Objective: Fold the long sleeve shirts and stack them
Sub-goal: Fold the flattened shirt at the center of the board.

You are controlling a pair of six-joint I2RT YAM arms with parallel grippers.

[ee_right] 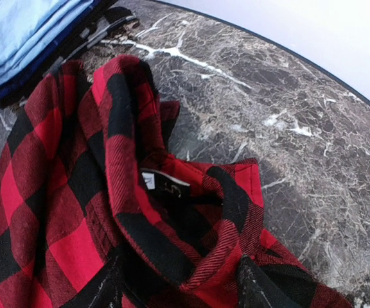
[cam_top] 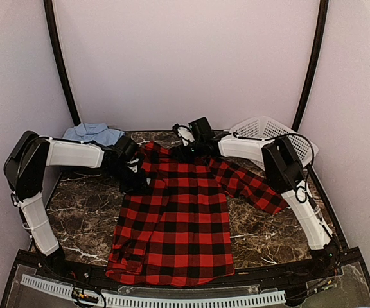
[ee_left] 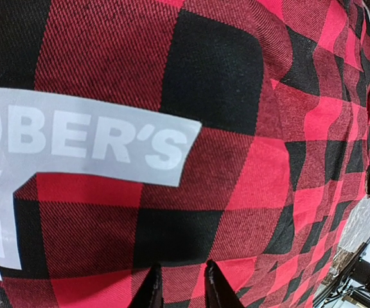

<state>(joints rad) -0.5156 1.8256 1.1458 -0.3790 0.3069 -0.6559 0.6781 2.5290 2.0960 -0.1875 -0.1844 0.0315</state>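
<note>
Left jaws are sitting nearly together, pinching a fold of the red-and-black flannel shirt (cam_top: 172, 218); the left gripper (ee_left: 182, 290) is working at its sleeve side. Jaws on the right gripper (ee_right: 182, 292) are standing spread, straddling the bunched collar (ee_right: 172, 186). Flannel is lying spread on the marble table (cam_top: 82, 212), hem toward the arm bases. The light blue shirt (cam_top: 94, 133) is sitting folded back-left, on a darker blue one (ee_right: 40, 64). The white mesh basket (cam_top: 268, 128) is sitting back-right.

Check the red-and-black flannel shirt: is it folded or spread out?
Mostly spread: the flannel shirt lies flat on the table, one sleeve stretched out, body unfolded.
</note>
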